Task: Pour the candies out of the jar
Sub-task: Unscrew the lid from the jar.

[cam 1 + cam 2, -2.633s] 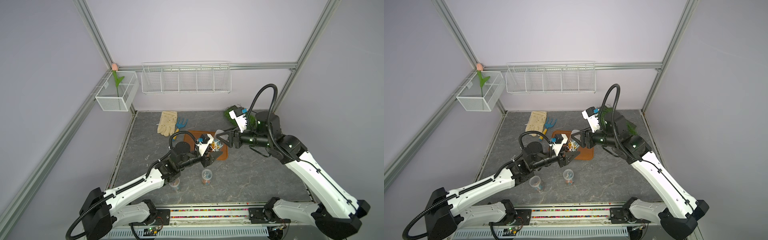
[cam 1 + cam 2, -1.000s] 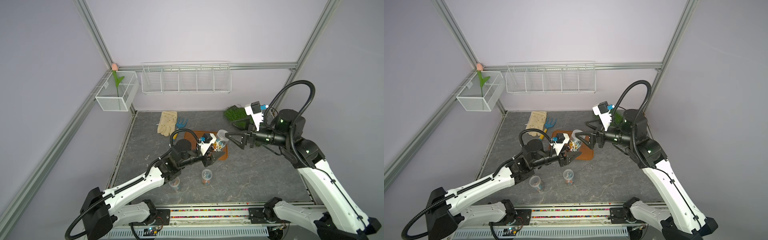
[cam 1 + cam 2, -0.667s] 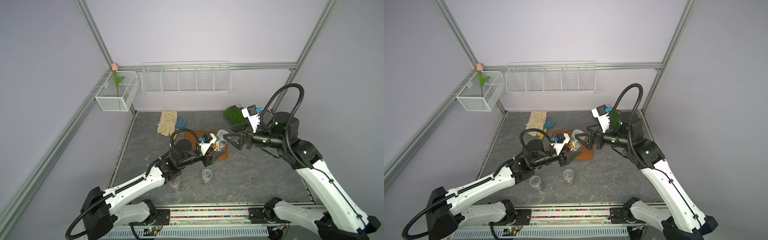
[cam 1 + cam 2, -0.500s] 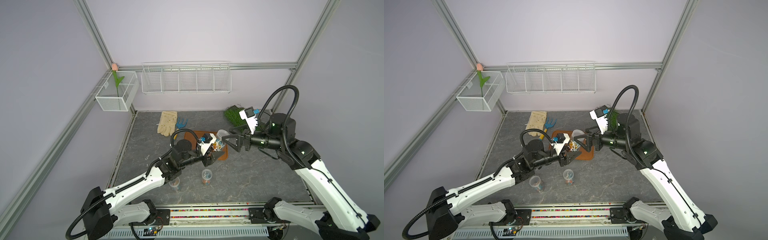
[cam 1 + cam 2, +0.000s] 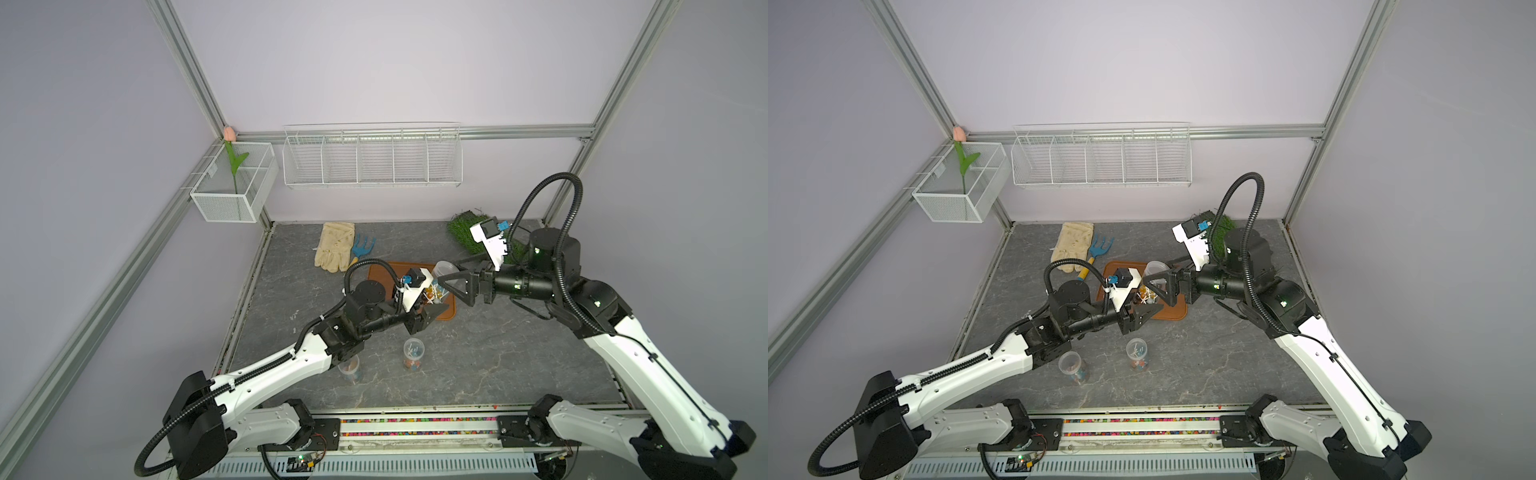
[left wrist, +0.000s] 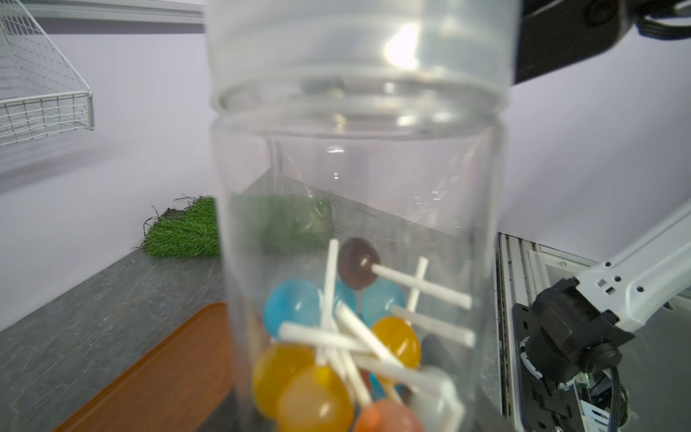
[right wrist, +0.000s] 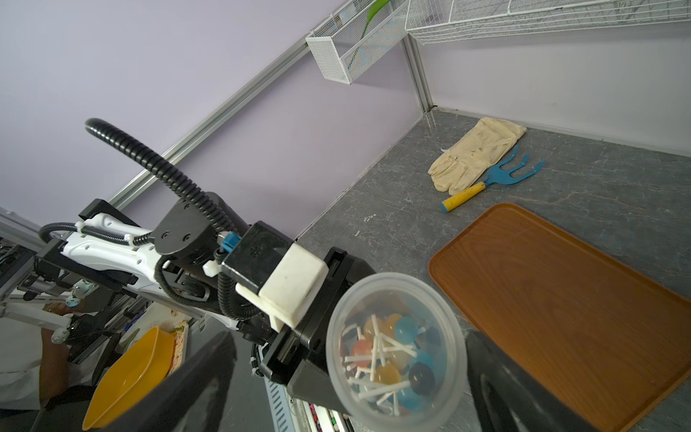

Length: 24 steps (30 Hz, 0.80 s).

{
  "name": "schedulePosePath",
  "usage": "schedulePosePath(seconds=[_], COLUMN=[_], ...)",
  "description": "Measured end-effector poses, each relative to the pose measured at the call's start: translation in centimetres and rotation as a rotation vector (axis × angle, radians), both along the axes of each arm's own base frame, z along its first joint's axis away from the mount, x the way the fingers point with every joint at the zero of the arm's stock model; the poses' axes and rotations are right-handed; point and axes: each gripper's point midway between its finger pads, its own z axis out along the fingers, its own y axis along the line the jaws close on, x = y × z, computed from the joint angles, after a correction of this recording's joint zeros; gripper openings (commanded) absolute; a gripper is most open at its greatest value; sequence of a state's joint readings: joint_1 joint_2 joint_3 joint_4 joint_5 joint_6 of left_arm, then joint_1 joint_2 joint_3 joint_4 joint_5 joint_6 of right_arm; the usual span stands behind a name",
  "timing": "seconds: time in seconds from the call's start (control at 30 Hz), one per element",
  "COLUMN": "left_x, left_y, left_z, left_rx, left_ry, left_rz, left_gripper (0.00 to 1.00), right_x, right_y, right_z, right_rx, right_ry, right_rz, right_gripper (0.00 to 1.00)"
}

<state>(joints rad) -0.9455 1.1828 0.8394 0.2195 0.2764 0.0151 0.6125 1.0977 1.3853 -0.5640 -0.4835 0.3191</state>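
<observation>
The jar [image 5: 441,274] is clear plastic with a translucent lid on top. It is held upright above the brown tray [image 5: 378,274] by my left gripper [image 5: 430,306], which is shut on its lower part. The candies [image 6: 336,336], small blue, orange and dark brown lollipops with white sticks, lie in the jar's bottom. Through the lid they show in the right wrist view as candies [image 7: 392,355]. My right gripper [image 5: 448,272] is open, with its dark fingers [image 7: 202,381] on either side of the jar's lidded top [image 7: 396,359]. One finger is well clear of the lid and the other is close beside it.
Two small clear cups [image 5: 413,353] [image 5: 351,370] with candies stand near the front. A cream glove [image 5: 334,245] and a blue hand rake [image 5: 363,249] lie at the back left. A grass patch [image 5: 465,228] is at the back right. Wire baskets [image 5: 372,160] hang on the back wall.
My right gripper has opened wider, and its open fingers now straddle the lidded top. The left arm and the jar have stayed in place.
</observation>
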Motion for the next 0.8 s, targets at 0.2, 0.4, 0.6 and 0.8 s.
schedulePosePath(seconds=[0.2,0.4,0.6,0.8], left_x=[0.1,0.1,0.2,0.0], left_y=[-0.1,-0.1,-0.1,-0.2], left_z=[-0.2,-0.2,-0.2,-0.2], left_rx=[0.004,0.006,0.006,0.007], left_ry=[0.003,0.002,0.001,0.001], left_rz=[0.001,0.008,0.013,0.007], left_gripper=[0.44,0.44,0.44,0.44], right_x=[0.3,0.5,0.6,1.2], right_y=[0.0,-0.1,-0.1,-0.2], right_z=[-0.5,-1.2,-1.7,-2.1], right_rx=[-0.012,-0.027,-0.037,-0.048], right_ry=[0.005,0.014,0.023,0.031], right_rz=[-0.015,-0.031,-0.039,-0.065], right_gripper=[0.94,0.93,0.92,0.85])
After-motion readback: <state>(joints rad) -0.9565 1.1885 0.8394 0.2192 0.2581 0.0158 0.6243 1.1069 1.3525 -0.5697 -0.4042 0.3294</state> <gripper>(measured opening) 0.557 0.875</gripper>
